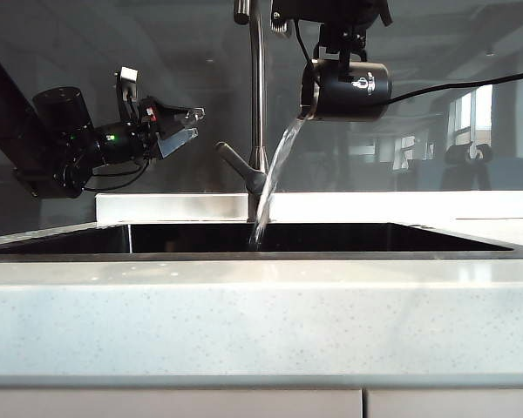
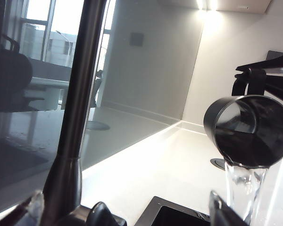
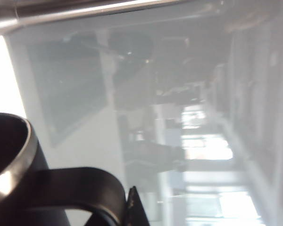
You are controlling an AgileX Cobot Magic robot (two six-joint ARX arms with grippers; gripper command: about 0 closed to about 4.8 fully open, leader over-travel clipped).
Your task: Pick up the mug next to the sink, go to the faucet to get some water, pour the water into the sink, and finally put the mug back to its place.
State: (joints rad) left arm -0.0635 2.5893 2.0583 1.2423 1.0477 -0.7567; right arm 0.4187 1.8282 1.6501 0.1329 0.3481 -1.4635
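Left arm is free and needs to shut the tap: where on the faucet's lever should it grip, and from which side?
Grip the lever near its free end, coming from the left, where the open left gripper hovers above it. The lever angles up and out to the left of the faucet, so that end is exposed. The right gripper holds the tipped mug, pouring into the sink on the other side.

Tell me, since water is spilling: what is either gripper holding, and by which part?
The right gripper holds the matte black cylindrical mug by its handle, tipped sideways above the sink. The left gripper is open, holding nothing.
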